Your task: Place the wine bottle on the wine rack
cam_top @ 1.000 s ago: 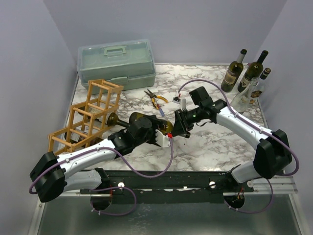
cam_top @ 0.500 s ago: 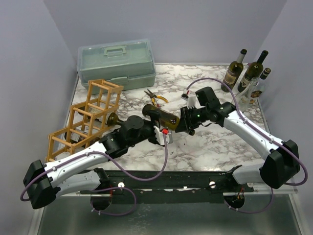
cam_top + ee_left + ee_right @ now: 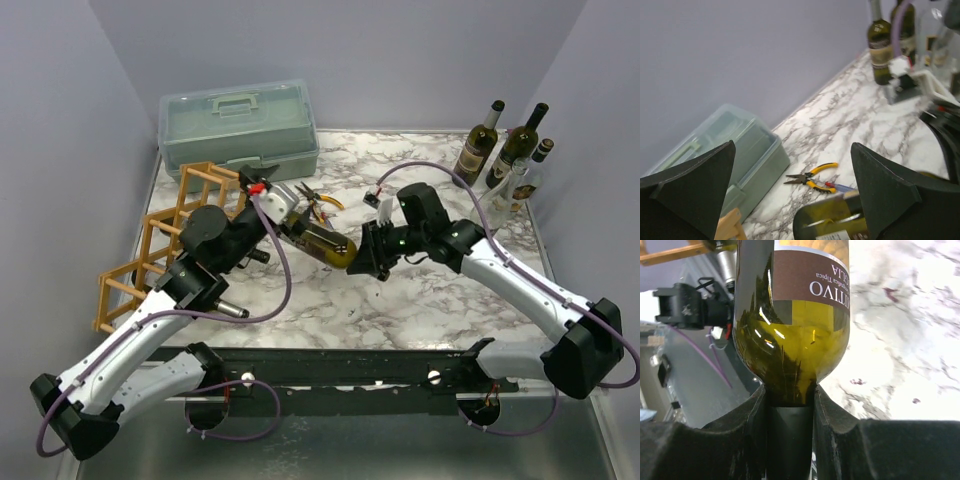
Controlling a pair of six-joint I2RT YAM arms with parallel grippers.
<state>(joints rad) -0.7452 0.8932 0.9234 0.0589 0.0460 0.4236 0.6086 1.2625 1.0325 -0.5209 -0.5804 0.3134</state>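
Top external, wine bottle [image 3: 322, 242]: aloft, near level, between the arms, right of the wine rack [image 3: 170, 245]
Right gripper [image 3: 362, 258]: clenched on the neck
Left gripper [image 3: 290, 215]: fingers spread above the bottle, released
Handling: likely heavy, slick, breakable glass; body grip steadier than neck
Obstacles: pliers [image 3: 322, 203] below, toolbox [image 3: 240, 125] behind rack, left arm over the rack

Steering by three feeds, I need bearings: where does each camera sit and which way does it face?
Top external: above and behind, looking down on the table; left arm and right arm show.
Left wrist: raised, facing the back wall over toolbox and pliers; open fingers frame it.
Right wrist: looks along the wine bottle toward the wine rack; fingers clamp its neck.
Shared: all three show that bottle.
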